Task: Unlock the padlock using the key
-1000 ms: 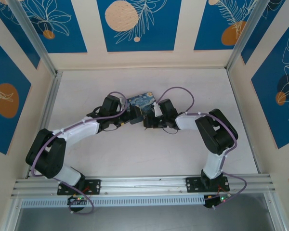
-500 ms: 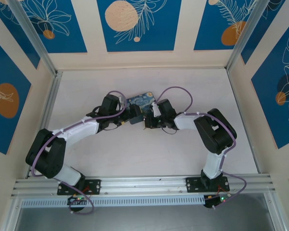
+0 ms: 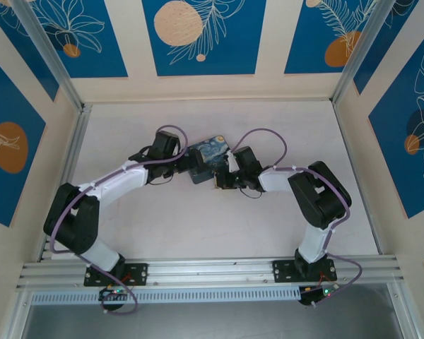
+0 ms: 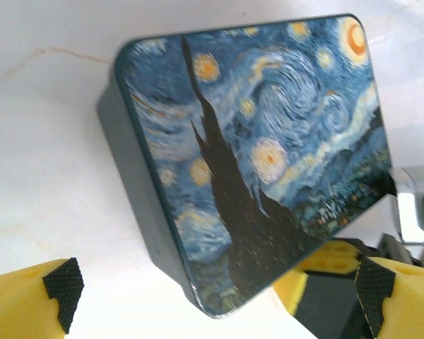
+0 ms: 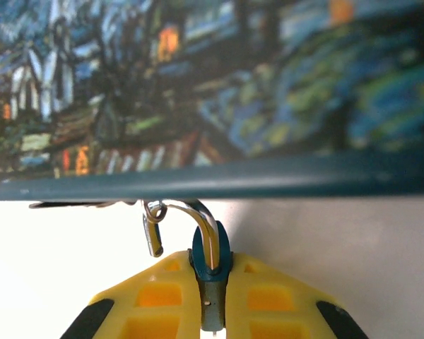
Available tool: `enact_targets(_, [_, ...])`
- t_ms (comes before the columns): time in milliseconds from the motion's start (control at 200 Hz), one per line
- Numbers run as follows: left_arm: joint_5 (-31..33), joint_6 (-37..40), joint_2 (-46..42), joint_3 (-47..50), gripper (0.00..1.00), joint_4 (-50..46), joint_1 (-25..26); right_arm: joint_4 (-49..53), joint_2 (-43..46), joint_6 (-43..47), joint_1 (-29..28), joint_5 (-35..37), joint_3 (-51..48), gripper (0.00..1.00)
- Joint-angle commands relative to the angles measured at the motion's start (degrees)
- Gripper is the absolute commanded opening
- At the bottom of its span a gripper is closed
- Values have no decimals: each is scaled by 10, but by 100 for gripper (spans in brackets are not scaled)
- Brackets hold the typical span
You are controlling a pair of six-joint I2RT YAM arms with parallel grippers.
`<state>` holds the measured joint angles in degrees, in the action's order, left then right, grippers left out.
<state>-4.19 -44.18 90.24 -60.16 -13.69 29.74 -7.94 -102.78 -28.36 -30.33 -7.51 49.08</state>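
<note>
The teal padlock stands edge-on between my right gripper's yellow fingers, which are shut on its body. Its silvery shackle curves up to the lower rim of the starry-night box. A thin grey key hangs on a small ring just left of the shackle, free of the fingers. My left gripper is open, its black pads wide apart on either side of the box's near corner. From above, both grippers meet at the box, the left and the right.
The box lies flat on the white table near its middle. Blue-and-cream patterned walls and metal rails enclose the table. My right gripper's yellow finger shows under the box's edge in the left wrist view.
My right gripper has closed onto the padlock. The left arm has swung a little up and left along the box's side, staying open.
</note>
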Motion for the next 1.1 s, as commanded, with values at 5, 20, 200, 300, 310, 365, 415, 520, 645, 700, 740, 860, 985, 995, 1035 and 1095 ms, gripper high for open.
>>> enact_targets(5, [78, 38, 28, -34, 100, -68, -6, 31, 9, -37, 4, 0, -9, 0])
enact_targets(20, [81, 40, 32, -38, 100, -71, -6, 31, 9, -41, 4, 0, -9, 0])
enact_targets(200, [95, 46, 71, -54, 100, -75, -2, 33, 9, -68, 8, 0, -11, 0])
enact_targets(300, [95, 46, 80, -48, 100, -69, 5, 35, 8, -81, 11, 0, -12, 0])
enact_targets(310, [95, 46, 81, -48, 100, -68, 5, 35, 8, -83, 12, 0, -11, 0])
enact_targets(365, [94, 46, 84, -44, 100, -66, 9, 38, 7, -91, 14, 1, -12, 0])
enact_targets(415, [95, 45, 88, -39, 100, -64, 11, 38, 7, -98, 17, 1, -13, 0])
enact_targets(520, [96, 43, 94, -32, 100, -61, 15, 39, 6, -117, 22, 3, -15, 0])
enact_targets(645, [87, 37, 101, -20, 100, -52, 19, 34, 4, -150, 26, -2, -17, 0])
enact_targets(700, [82, 33, 103, -14, 100, -47, 21, 28, 3, -168, 26, -7, -18, 0])
enact_targets(740, [77, 30, 105, -11, 100, -43, 22, 22, 1, -183, 26, -12, -19, 0])
enact_targets(860, [64, 24, 111, -2, 100, -33, 24, -7, -7, -235, 26, -27, -23, 0])
enact_targets(985, [56, 19, 114, 5, 100, -27, 25, -44, -16, -283, 26, -37, -28, 0])
enact_targets(995, [55, 18, 114, 6, 100, -26, 25, -47, -17, -287, 26, -38, -28, 0])
enact_targets(1035, [53, 17, 115, 8, 100, -24, 26, -57, -19, -298, 26, -39, -30, 0])
enact_targets(1095, [49, 17, 114, 13, 99, -21, 26, -70, -23, -311, 26, -41, -31, 0])
